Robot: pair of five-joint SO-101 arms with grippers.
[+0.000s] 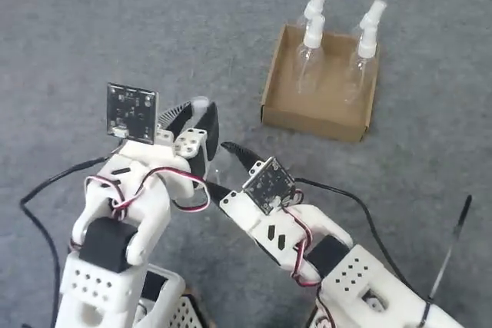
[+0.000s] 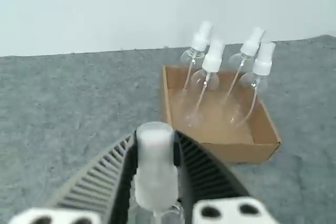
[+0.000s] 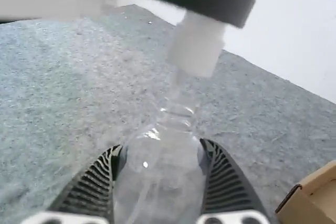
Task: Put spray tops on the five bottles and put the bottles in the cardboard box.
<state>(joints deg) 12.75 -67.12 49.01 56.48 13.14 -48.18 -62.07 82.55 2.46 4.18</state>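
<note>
On the left of the grey tabletop (image 1: 77,59), the left arm's fingers (image 2: 100,182) are clenched on a white spray top (image 2: 154,166), one ribbed black pad pressed to each side of it. In the high view the same fingers (image 1: 209,124) point away from the arm's base with the spray top (image 1: 200,103) showing pale between their tips. Just to the right, the right arm's fingers (image 3: 92,187) are closed around the body of a clear bottle (image 3: 163,182), holding it off the tabletop. Its neck rises toward the spray top (image 3: 197,48), which sits right over the neck with the threads showing below it. I cannot tell whether the top is screwed on. From above, the right arm's fingers (image 1: 246,157) lie close beside the left arm's, angled toward them. Farther right and well apart from both arms, the cardboard box (image 1: 311,124) rests on the tabletop. It holds four bottles (image 1: 310,67), clear, each with a white spray top on, set in two pairs.
</note>
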